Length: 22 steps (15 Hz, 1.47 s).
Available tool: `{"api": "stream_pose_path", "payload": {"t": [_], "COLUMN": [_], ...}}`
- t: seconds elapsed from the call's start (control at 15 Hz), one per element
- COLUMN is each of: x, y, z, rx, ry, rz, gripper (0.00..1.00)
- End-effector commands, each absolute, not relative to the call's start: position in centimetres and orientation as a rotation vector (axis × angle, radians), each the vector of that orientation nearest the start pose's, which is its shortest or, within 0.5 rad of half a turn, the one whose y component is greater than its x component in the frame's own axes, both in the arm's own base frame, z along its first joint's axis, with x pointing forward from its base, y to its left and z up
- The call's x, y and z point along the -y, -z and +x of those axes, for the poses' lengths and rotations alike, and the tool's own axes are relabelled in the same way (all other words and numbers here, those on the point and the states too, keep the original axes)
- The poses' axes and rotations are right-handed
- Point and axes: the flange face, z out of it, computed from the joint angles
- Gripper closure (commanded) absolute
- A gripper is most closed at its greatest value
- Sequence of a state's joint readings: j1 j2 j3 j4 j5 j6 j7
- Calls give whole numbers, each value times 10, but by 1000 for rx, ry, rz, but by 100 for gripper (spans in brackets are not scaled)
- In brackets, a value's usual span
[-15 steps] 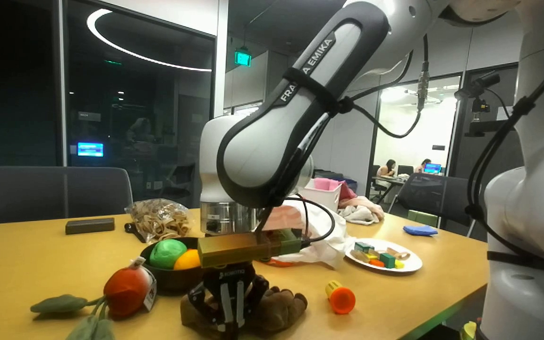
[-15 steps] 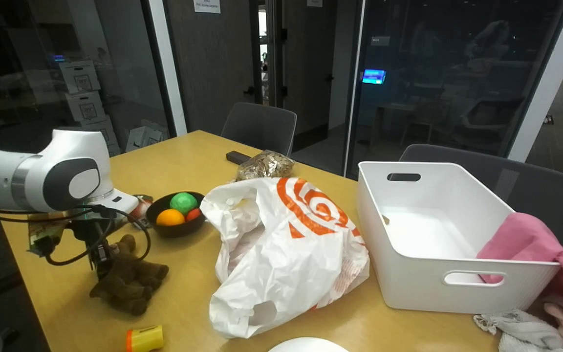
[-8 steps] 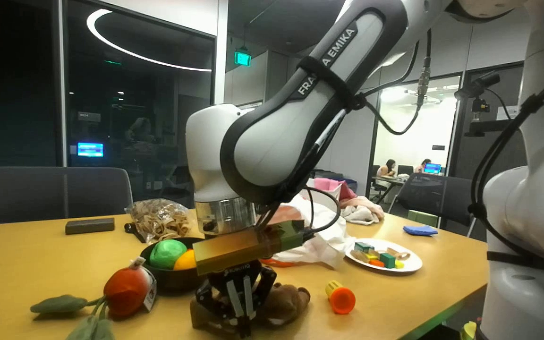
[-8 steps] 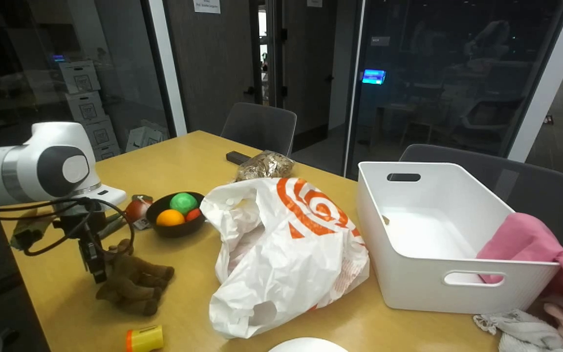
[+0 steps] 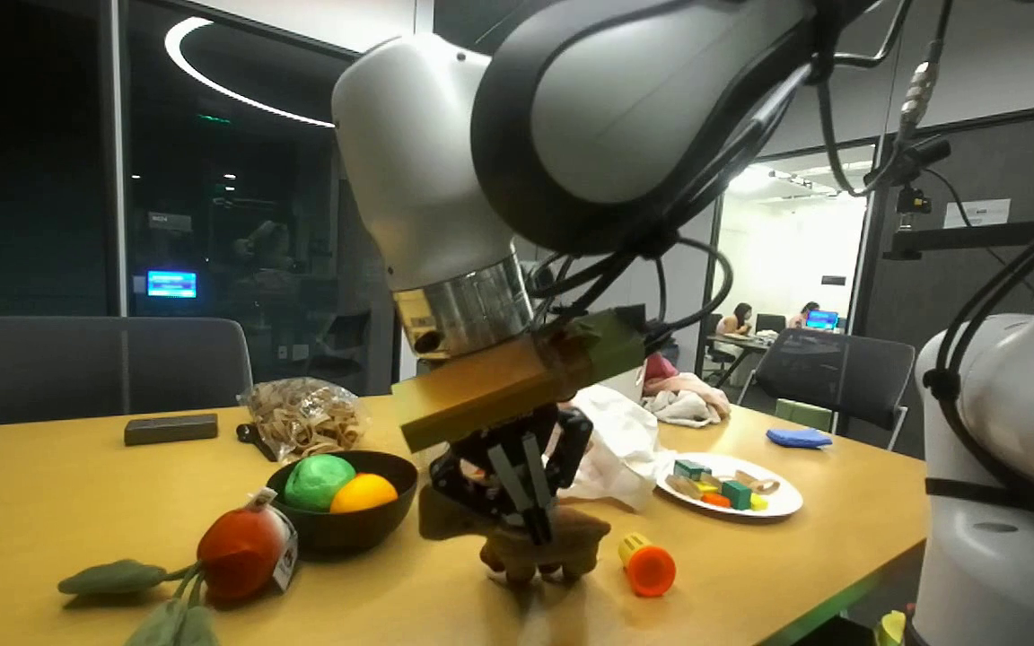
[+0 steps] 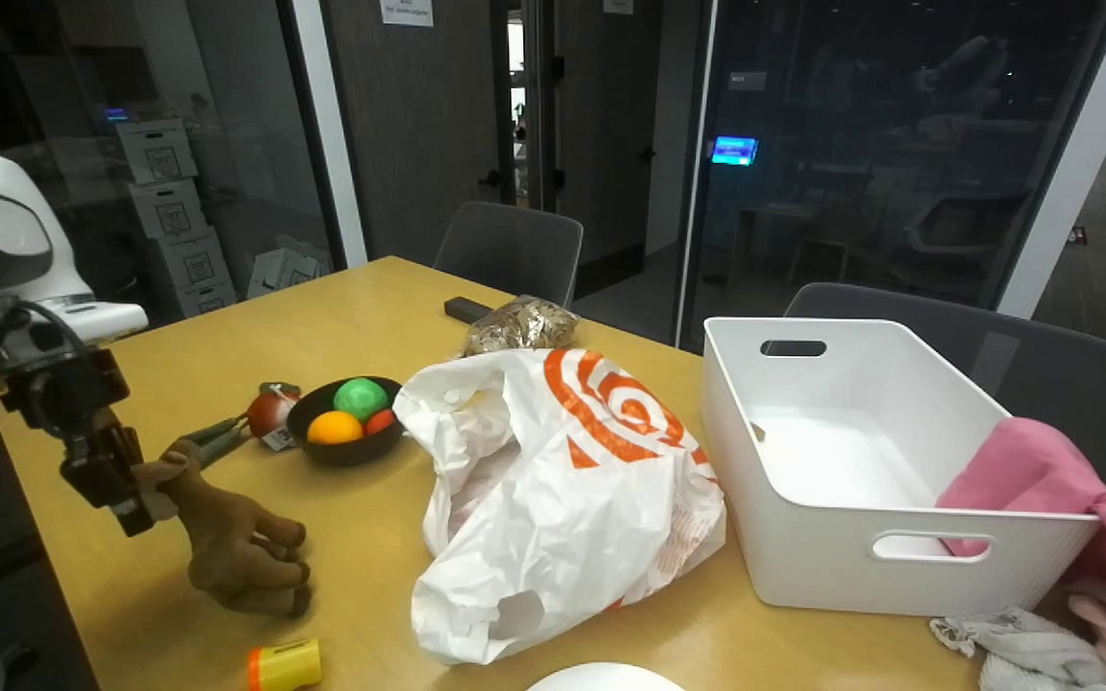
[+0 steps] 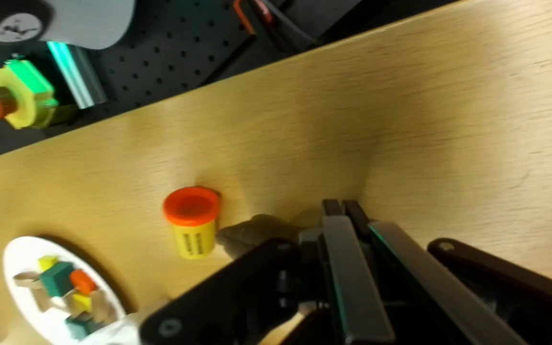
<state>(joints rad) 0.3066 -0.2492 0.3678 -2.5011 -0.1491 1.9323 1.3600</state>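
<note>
A brown plush animal point(image 6: 236, 547) hangs by one end from my gripper point(image 6: 142, 518), which is shut on it. Its feet point down over the table, and it seems raised off the surface, though a light touch cannot be ruled out. In an exterior view the plush body point(image 5: 575, 538) shows on both sides of the gripper point(image 5: 537, 536). From the wrist, the gripper point(image 7: 342, 207) has its fingertips nearly together. Only a part of the plush point(image 7: 257, 232) peeks out on the left there; the fingers hide the rest. Close by lies a yellow tub with an orange lid point(image 7: 192, 211).
A dark bowl point(image 5: 346, 534) with toy fruit and a red plush vegetable point(image 5: 239, 552) sit near the gripper. A white plastic bag point(image 6: 572, 518), a white bin point(image 6: 908, 557) and a plate point(image 5: 786, 502) of blocks stand further off. The table edge point(image 7: 170, 98) runs beside the robot base.
My gripper has risen and drawn back towards the robot base, pulling the plush animal up with it. The plush has swung from lying on the table to hanging. Other objects stay put.
</note>
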Motion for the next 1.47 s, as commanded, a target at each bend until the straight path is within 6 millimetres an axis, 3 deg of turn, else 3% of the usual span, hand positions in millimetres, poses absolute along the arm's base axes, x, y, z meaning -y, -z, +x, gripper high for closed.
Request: {"api": "stream_pose_path", "payload": {"t": [0.0, 0.27, 0.33, 0.47, 0.73, 0.93, 1.13, 1.4], "x": [-222, -197, -171, -149, -101, -78, -68, -83], "y": [-401, -454, -465, -482, -511, -531, -555, -557], "z": [318, 331, 338, 353, 393, 418, 426, 433], "rx": [-1255, -1362, -1394, -1418, -1304, -1191, -1120, -882], "ry": [155, 228, 219, 226, 324, 466, 518, 514], "rz": [-3443, -3562, -3591, -3646, -3728, -3751, -3699, -3601], "gripper": [97, 97, 97, 97, 97, 97, 97, 97]}}
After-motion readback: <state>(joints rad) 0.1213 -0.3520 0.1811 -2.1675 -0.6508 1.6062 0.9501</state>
